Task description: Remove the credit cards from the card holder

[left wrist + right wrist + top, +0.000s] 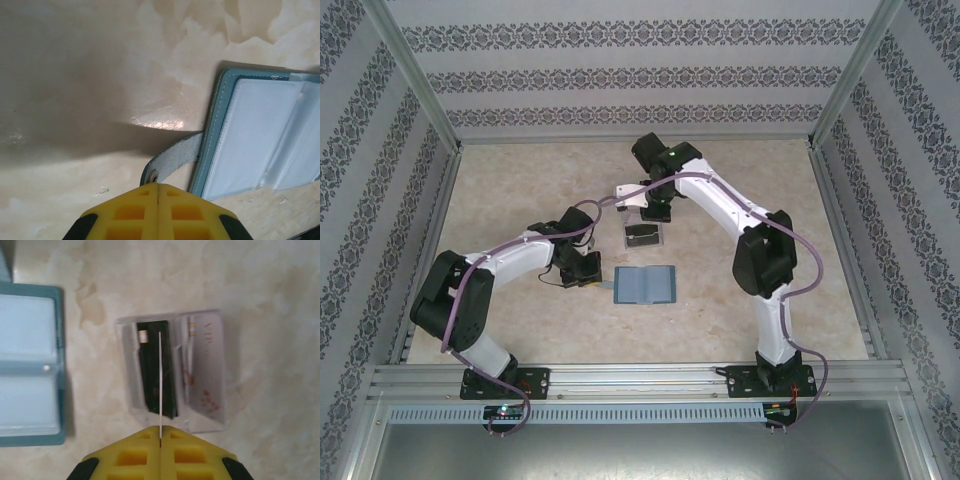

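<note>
right wrist: credit card edge-on in right end effector's grip

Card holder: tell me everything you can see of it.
The card holder is a teal bifold, stitched leatherette by the look, lying open and flat on the table, inside up. Both halves carry pale translucent pockets. A short tab strap with a metal snap leaves its left-arm side and lifts to the left gripper, whose shut fingertips appear to pinch its end.
</note>
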